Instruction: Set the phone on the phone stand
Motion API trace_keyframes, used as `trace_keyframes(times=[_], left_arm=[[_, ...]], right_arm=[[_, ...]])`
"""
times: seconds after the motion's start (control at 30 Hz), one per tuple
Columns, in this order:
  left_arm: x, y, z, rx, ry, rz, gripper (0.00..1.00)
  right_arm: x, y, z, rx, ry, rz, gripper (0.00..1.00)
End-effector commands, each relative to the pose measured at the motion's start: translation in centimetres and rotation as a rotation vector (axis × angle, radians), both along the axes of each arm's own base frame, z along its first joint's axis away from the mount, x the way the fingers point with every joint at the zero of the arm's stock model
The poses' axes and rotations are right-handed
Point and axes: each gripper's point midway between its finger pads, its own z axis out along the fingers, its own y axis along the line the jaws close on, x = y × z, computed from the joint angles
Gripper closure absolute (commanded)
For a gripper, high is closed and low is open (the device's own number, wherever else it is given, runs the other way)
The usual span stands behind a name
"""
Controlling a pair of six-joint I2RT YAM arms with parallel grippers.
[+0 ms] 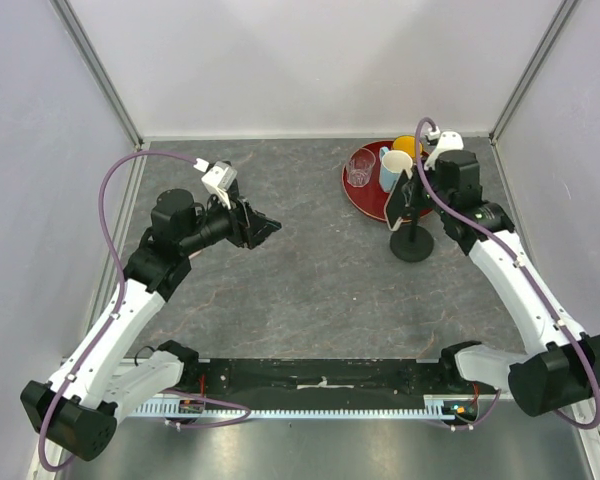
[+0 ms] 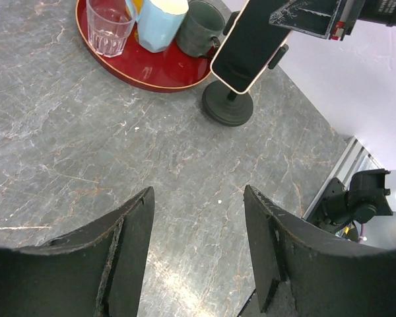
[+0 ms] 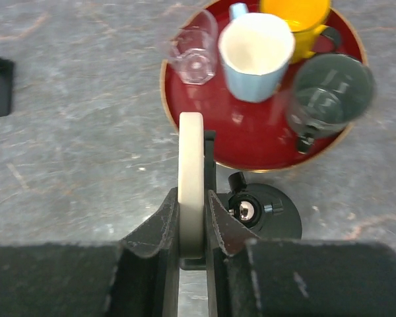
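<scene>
While edgewise, phone inside right gripper

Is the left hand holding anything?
No, the left hand is open, with only bare tabletop showing between its fingers.

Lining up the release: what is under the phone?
Below the phone sits the round black base of the phone stand, on the table. The right hand grips the phone's upper part, and the lower edge shows at the cradle.
</scene>
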Motion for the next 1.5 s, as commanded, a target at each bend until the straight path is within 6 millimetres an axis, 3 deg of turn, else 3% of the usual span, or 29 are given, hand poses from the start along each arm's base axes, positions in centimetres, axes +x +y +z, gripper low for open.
trace_keyframes(times=[0.0, 0.17, 0.33, 0.4, 0.5, 0.53, 0.6, 0.63, 0.67, 0.7, 0.73, 0.77, 0.8, 0.83, 0.87, 0.93, 0.97, 1.0, 1.03, 1.07, 1.13, 1.17, 1.23, 1.47], left_arm=[[-0.5, -0.5, 1.4, -0.041, -0.041, -0.039, 0.37], [-0.4, -0.4, 1.3, -0.039, -0.041, -0.034, 0.37], [-0.5, -0.5, 1.3, -0.042, -0.038, -0.041, 0.37], [-0.5, -0.6, 1.4, -0.045, -0.039, -0.046, 0.37], [-0.5, -0.7, 1.1, -0.045, -0.030, -0.050, 0.37], [-0.4, -0.7, 1.1, -0.045, -0.030, -0.050, 0.37], [-0.3, -0.7, 0.8, -0.042, -0.022, -0.051, 0.36], [-0.3, -0.7, 0.8, -0.042, -0.022, -0.050, 0.37], [-0.3, -0.7, 0.7, -0.039, -0.019, -0.050, 0.36], [-0.2, -0.7, 0.5, -0.036, -0.016, -0.045, 0.37], [-0.1, -0.7, 0.5, -0.034, -0.016, -0.044, 0.36], [-0.1, -0.7, 0.5, -0.033, -0.019, -0.045, 0.36], [0.0, -0.7, 0.4, -0.031, -0.017, -0.040, 0.36], [0.1, -0.6, 0.3, -0.028, -0.018, -0.036, 0.37], [0.1, -0.6, 0.3, -0.028, -0.016, -0.036, 0.37], [0.3, -0.6, 0.0, -0.024, -0.009, -0.031, 0.37], [0.3, -0.6, -0.1, -0.024, -0.009, -0.031, 0.37], [0.4, -0.7, -0.2, -0.024, -0.004, -0.033, 0.37], [0.5, -0.8, -0.5, -0.020, 0.005, -0.034, 0.37], [0.5, -0.8, -0.6, -0.021, 0.009, -0.037, 0.37], [0.6, -0.9, -0.9, -0.020, 0.016, -0.038, 0.37], [0.7, -0.9, -1.0, -0.019, 0.015, -0.038, 0.37], [0.9, -1.0, -1.3, -0.015, 0.026, -0.036, 0.37], [1.4, -1.2, -2.4, -0.003, 0.057, -0.036, 0.38]], right_arm=[[2.1, -2.9, 4.5, 0.003, -0.205, -0.079, 1.00], [3.1, -3.9, 4.7, 0.032, -0.209, -0.082, 1.00], [1.5, 4.2, 4.7, 0.190, -0.146, 0.360, 1.00], [1.1, 6.0, 3.5, 0.171, -0.110, 0.471, 1.00], [-0.3, 10.0, 3.6, 0.156, -0.122, 0.682, 1.00], [-1.0, 11.7, 4.6, 0.143, -0.159, 0.772, 1.00], [-0.3, 13.4, 3.8, 0.108, -0.174, 0.871, 1.00], [0.2, 14.5, 5.6, 0.069, -0.244, 0.923, 1.00], [1.2, 15.2, 3.5, 0.044, -0.182, 0.954, 1.00], [1.6, 15.7, 3.4, 0.015, -0.187, 0.987, 1.00], [2.1, 16.2, 4.8, -0.038, -0.238, 1.035, 1.00], [2.1, 16.8, 4.6, -0.043, -0.244, 1.089, 1.00], [2.8, 17.5, 3.1, -0.045, -0.220, 1.143, 1.00], [2.5, 17.7, 4.1, -0.064, -0.231, 1.190, 1.00], [3.6, 18.1, 2.3, -0.110, -0.235, 1.243, 1.00], [3.9, 17.9, 2.9, -0.160, -0.239, 1.290, 1.00], [4.9, 18.1, 1.1, -0.207, -0.239, 1.326, 1.00], [5.4, 18.1, 0.7, -0.225, -0.235, 1.331, 1.00], [5.8, 18.0, 1.6, -0.232, -0.250, 1.337, 1.00], [6.5, 18.3, 0.1, -0.223, -0.228, 1.358, 1.00], [7.2, 18.3, 0.8, -0.218, -0.279, 1.388, 1.00], [7.8, 18.3, -0.2, -0.205, -0.271, 1.393, 1.00], [8.6, 18.2, 0.2, -0.186, -0.308, 1.400, 1.00], [10.7, 17.4, -1.6, -0.148, -0.328, 1.407, 1.00]])
